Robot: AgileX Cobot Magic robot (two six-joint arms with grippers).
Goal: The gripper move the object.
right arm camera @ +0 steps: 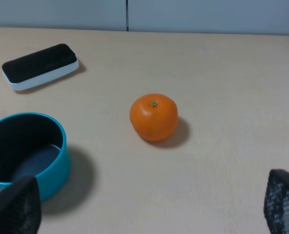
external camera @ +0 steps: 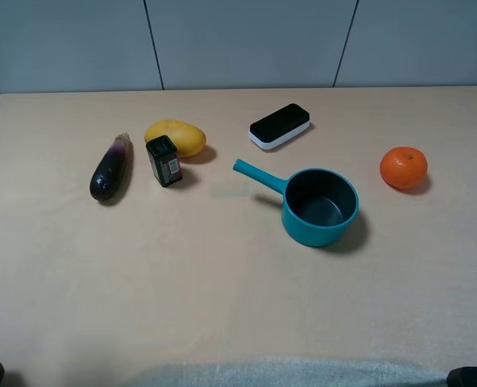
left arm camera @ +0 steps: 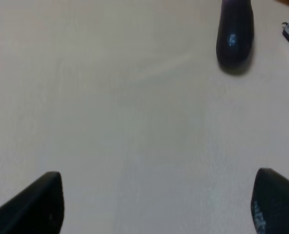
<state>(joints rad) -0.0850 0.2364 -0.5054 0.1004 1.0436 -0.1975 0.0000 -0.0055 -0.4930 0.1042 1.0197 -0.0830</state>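
eggplant (external camera: 111, 168) on bench (external camera: 222, 290), left side, beside black box (external camera: 163, 160) and mango (external camera: 176, 137) | left gripper (left arm camera: 154, 204) jaws apart, well short of it – nothing held | right gripper (right arm camera: 149, 209) jaws apart, empty | I judge it light, glossy, slippery, firm – grip across the thick middle

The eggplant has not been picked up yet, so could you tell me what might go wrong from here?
1. The eggplant is glossy and rounded, so it may slip or roll out of a closing grip.
2. The black box stands upright close beside it, with the mango just behind; a wide approach by the left gripper could knock the box over.
3. In the left wrist view only the eggplant's end shows, off to one side, so the gripper probably needs realigning first.
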